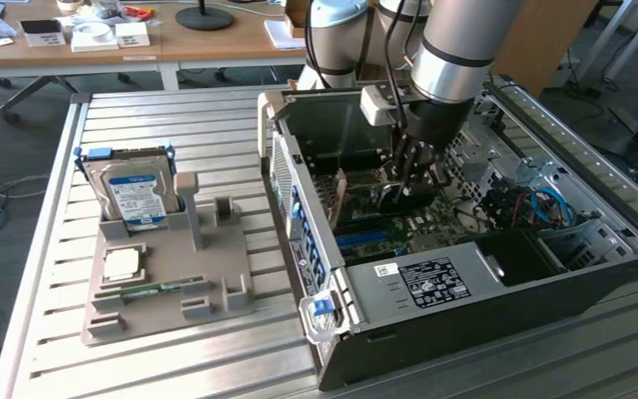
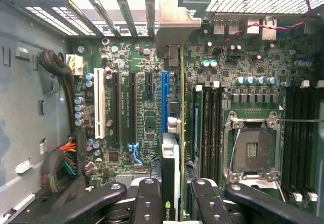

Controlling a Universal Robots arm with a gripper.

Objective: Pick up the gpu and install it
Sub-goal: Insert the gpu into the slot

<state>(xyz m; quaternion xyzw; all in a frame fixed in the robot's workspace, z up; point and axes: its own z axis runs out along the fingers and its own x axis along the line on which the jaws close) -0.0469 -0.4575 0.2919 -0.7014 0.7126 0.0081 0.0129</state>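
We see the gripper (image 1: 417, 170) reaching down inside the open computer case (image 1: 468, 328), clenched on the gpu (image 2: 172, 163), which stands on edge between its fingers (image 2: 147, 201). In the wrist view the card runs away from the gripper over the motherboard (image 2: 134, 113), with its silver bracket (image 2: 174, 29) at the far end by the row of rear slot covers. The card lies along the blue slot (image 2: 164, 100), just beside it; we cannot tell whether it is seated. The processor socket (image 2: 251, 150) sits on the card's other side. On the exterior view's left, well apart from the case, a grey tray (image 1: 175, 258) holds a hard drive (image 1: 136, 195) and a memory stick (image 1: 150, 290).
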